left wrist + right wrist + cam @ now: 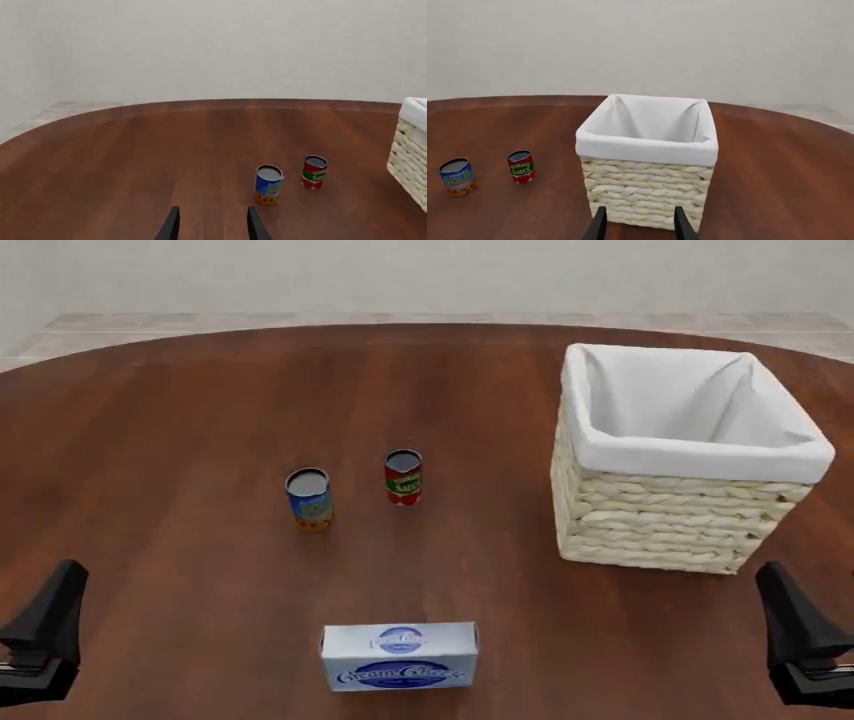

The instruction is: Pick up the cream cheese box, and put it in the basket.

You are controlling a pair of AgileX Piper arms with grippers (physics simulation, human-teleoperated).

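Note:
The cream cheese box (400, 656), a flat white carton with blue oval logos, lies near the table's front edge, midway between the arms. The basket (674, 520) of pale wicker with white lining stands at the right, also seen in the right wrist view as the basket (647, 190). My left gripper (212, 225) is open over bare wood, well left of the box; in the front view the left gripper (43, 635) sits at the lower left corner. My right gripper (639, 224) is open, facing the basket's wall; the right gripper (805, 645) is at the lower right. Neither wrist view shows the box.
A blue can (308, 499) and a red tomato can (403, 477) stand upright side by side mid-table, left of the basket. Both appear in the left wrist view, the blue can (268, 184) and red can (313, 172). The round wooden table (174, 440) ends at a pale wall.

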